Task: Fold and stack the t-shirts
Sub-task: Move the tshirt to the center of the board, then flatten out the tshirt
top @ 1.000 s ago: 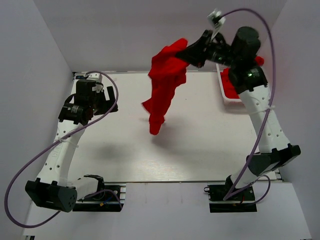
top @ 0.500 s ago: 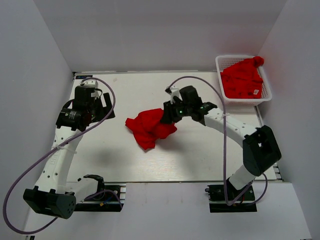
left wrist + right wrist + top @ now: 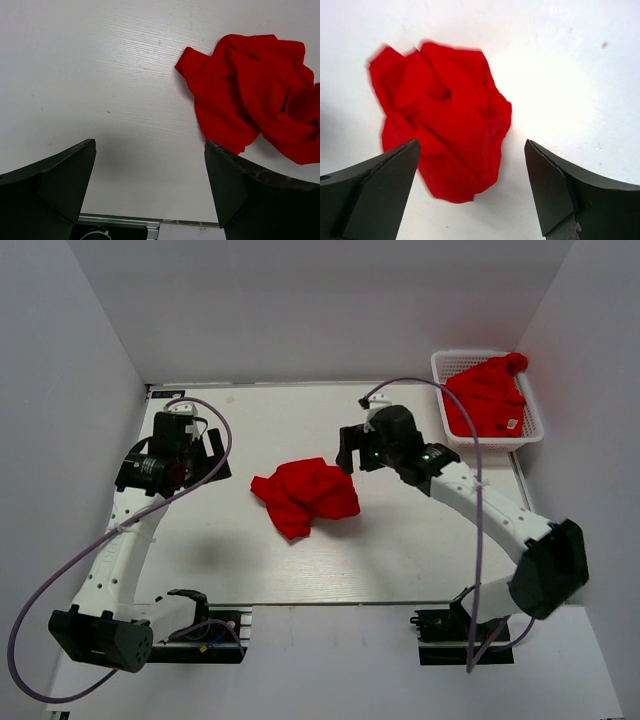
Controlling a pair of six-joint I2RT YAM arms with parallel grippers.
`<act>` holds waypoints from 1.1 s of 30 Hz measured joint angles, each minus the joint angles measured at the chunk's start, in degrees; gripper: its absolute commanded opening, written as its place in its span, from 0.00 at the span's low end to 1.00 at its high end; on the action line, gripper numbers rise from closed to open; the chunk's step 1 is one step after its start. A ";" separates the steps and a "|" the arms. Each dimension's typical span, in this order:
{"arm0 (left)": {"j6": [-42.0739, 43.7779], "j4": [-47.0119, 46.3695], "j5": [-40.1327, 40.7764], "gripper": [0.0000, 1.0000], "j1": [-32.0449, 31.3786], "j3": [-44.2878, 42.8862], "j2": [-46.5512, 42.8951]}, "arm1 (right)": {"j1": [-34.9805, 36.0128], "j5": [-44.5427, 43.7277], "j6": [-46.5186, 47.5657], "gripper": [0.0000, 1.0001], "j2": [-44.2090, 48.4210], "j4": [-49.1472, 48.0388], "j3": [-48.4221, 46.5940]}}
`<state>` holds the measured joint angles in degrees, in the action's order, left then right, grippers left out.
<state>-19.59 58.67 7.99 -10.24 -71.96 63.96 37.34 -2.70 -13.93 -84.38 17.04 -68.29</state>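
Observation:
One red t-shirt (image 3: 305, 495) lies crumpled in a heap at the middle of the white table (image 3: 420, 540). It shows at the upper right in the left wrist view (image 3: 250, 90) and above and between the jaws in the right wrist view (image 3: 445, 115). My right gripper (image 3: 347, 453) hovers just right of the heap, open, with nothing between its fingers (image 3: 471, 142). More red t-shirts (image 3: 485, 395) are piled in the basket. My left gripper (image 3: 215, 455) stands open over bare table to the heap's left (image 3: 150, 142).
A white lattice basket (image 3: 535, 432) sits at the back right corner of the table. White walls close in the left, back and right sides. The table's metal front edge (image 3: 120, 219) shows below the left fingers.
The right gripper brought the hanging t-shirt nearly straight down to the table's middle, opened, let it go and drew back to the right. The left arm barely moved.

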 measured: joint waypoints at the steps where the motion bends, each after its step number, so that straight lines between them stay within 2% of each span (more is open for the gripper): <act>1: -0.02 0.02 0.00 1.00 0.00 -0.33 0.24 | 0.00 -0.55 -0.44 0.90 2.32 0.04 -0.07; 7: -0.48 0.04 -0.66 1.00 0.00 -1.53 1.70 | -0.02 -0.09 -1.99 0.90 14.84 -0.33 0.83; 10: -0.90 0.07 -1.07 1.00 0.00 -1.66 3.04 | -0.02 -0.13 -2.45 0.90 17.94 0.17 1.90; 24: -2.51 -1.09 -3.21 1.00 0.00 -1.09 4.26 | 0.00 -0.90 -3.82 0.90 18.01 5.97 5.33; 33: -2.78 -6.03 -7.56 1.00 0.00 4.37 8.04 | 0.00 -2.86 -6.21 0.90 18.43 6.29 10.16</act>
<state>-22.37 52.64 0.43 -10.24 -67.59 72.01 37.34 -5.56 -20.14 -65.95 23.33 -58.13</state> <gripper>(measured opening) 0.992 0.904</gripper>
